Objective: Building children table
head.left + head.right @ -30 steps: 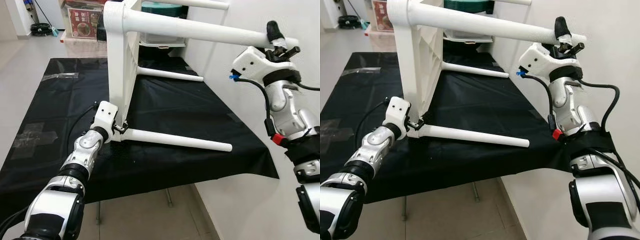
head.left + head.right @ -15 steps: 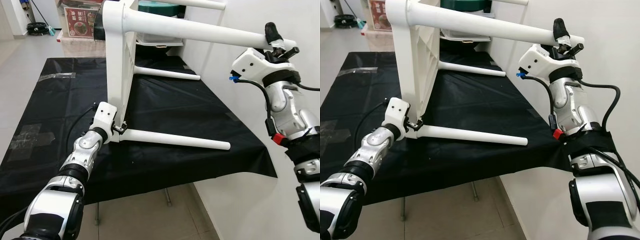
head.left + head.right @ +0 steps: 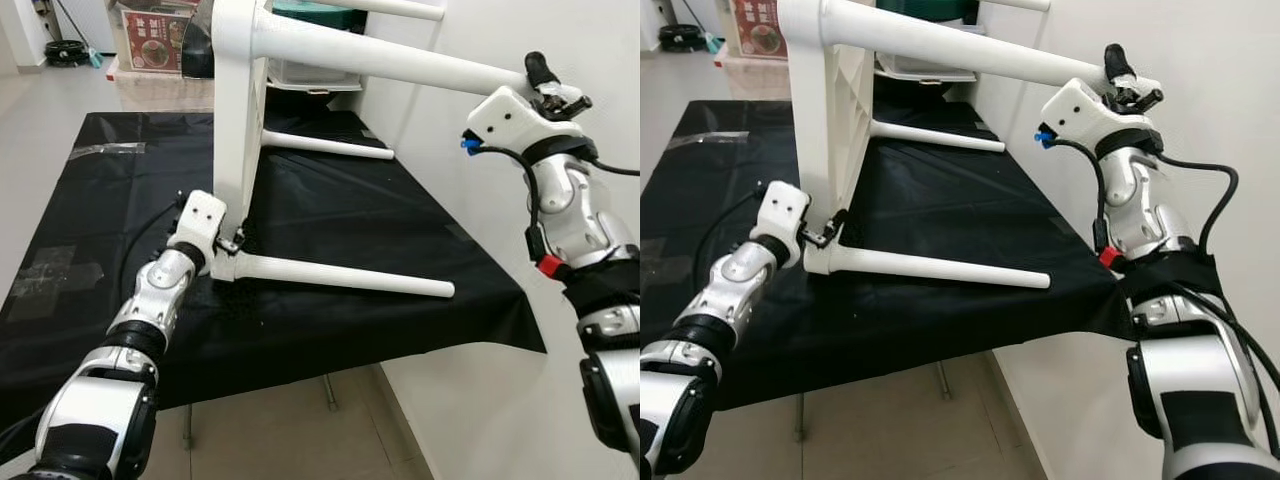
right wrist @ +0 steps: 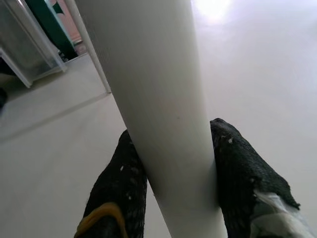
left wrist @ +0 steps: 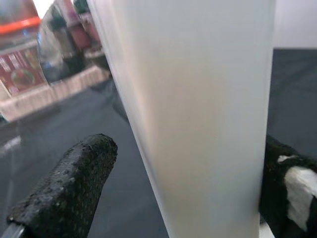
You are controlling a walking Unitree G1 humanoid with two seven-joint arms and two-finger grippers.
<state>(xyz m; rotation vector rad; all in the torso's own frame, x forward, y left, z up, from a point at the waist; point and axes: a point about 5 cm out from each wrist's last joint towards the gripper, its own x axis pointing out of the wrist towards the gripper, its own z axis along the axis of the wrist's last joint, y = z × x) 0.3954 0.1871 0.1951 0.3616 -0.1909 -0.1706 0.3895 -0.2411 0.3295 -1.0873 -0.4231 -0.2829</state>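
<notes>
The right gripper [image 3: 545, 85] is clamped around the far end of the upper leg [image 3: 400, 65] of a white table [image 3: 238, 110], which is stood on its side on a black cloth [image 3: 330, 215]. The left gripper [image 3: 230, 245] is set at the base of the lower leg [image 3: 340, 277], its fingers [image 5: 69, 191] spread either side, one apart from it
</notes>
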